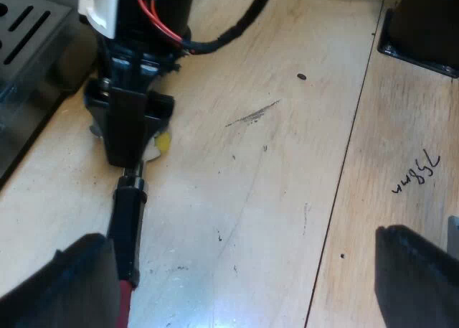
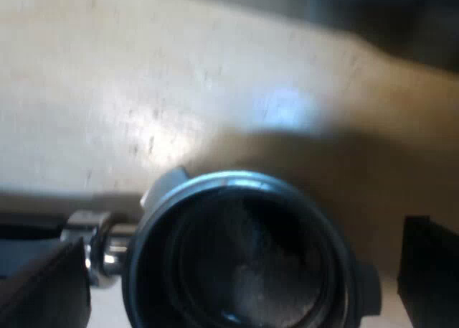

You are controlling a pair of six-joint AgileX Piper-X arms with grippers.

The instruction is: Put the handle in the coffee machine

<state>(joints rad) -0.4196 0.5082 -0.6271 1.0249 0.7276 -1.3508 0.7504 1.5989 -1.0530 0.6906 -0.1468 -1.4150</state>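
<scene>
While one holder (image 2: 237, 270) lies on table (image 1: 287, 163), left gripper (image 1: 240, 238), right gripper (image 2: 240, 238) gape.

Holder (image 2: 237, 260) silver-rimmed, dark inside; handle (image 1: 128, 220) black, red-tipped; table (image 1: 287, 199) pale wood.

The worktop (image 1: 287, 199) is pale wood, smooth, lightly scratched, with a soft sheen. The holder (image 2: 237, 260) has a polished metal rim; its handle (image 1: 128, 220) looks glossy dark plastic.
</scene>
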